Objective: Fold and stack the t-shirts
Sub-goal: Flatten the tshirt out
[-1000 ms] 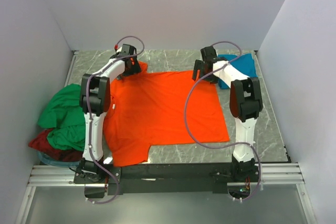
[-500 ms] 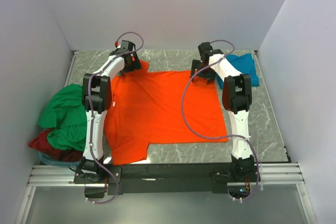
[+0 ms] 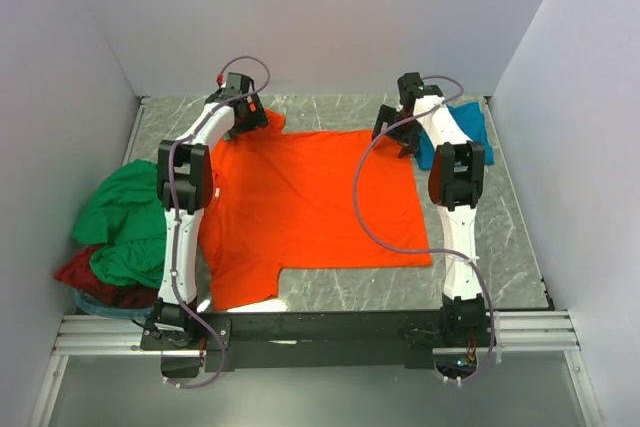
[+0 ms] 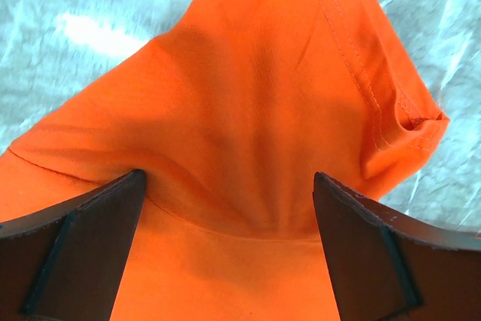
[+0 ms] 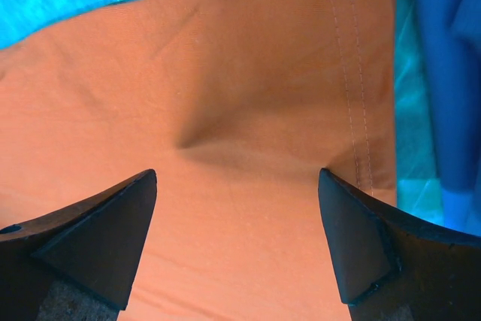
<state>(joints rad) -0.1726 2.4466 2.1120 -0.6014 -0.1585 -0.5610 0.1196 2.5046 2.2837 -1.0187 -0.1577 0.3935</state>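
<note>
A bright orange t-shirt [image 3: 310, 202] lies spread flat on the marble table [image 3: 500, 247]. My left gripper [image 3: 246, 119] is over its far left sleeve, open, and the sleeve cloth [image 4: 248, 110] is bunched between the fingertips [image 4: 90, 231]. At the shirt's far right corner my right gripper [image 3: 396, 137] is also open, straddling a small pucker of orange cloth [image 5: 225, 140] beside the stitched hem [image 5: 359, 110]. A teal blue t-shirt [image 3: 462, 125] [image 5: 440, 65] lies just right of that corner. Green [image 3: 125, 217] and dark red [image 3: 85, 272] t-shirts are heaped at the left edge.
White walls close the table on three sides. A metal rail [image 3: 320, 329] with both arm bases runs along the near edge. The heap at the left overhangs the table's side. Bare marble shows beyond the orange shirt's far edge and to its right.
The orange shirt has slid slightly toward the far wall, its near edge now farther from the rail. The right gripper shifted a little right; the left stayed at the sleeve.
</note>
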